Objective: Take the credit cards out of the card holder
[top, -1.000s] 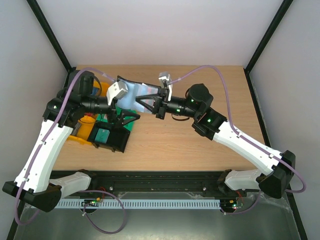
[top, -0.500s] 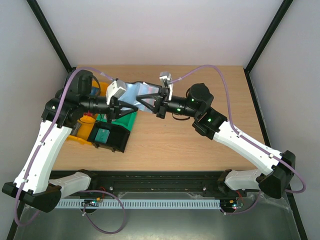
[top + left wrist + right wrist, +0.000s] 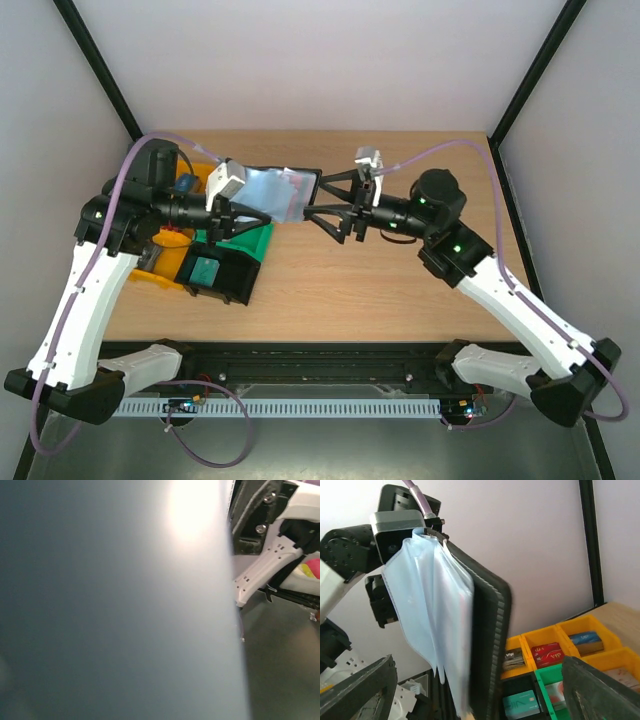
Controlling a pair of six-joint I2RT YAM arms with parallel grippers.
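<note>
Two pincers meet over the desk (image 3: 380, 290), just left of its middle. The left pincer (image 3: 236, 201) pinches the card holder (image 3: 275, 190) by one end and holds it aloft, clear of the wood. The right pincer (image 3: 318, 198) hangs spread wide just beside the holder's free end, gripping nothing.

From the right wrist, the holder hangs as a stiff black cover with several pale blue-grey clear pockets fanned out from it. A few credit cards (image 3: 547, 655) lie in the compartments of the yellow bin (image 3: 570, 626) by the desk's left edge. Apart from a faint pink tint, I cannot tell whether any card sits in the pockets. The left wrist view is mostly filled by a blurred dark sheet, presumably part of the holder close to the lens.

Each card is likely light, thin, rigid and slick, held in its sleeve by friction. The sleeves look soft and floppy, so they will probably shift or buckle if pushed. The best hold seems to be a card's exposed short edge at a pocket mouth, pinched flat across both faces and drawn straight along the sleeve. Catching the plastic with the card would drag the whole holder.
</note>
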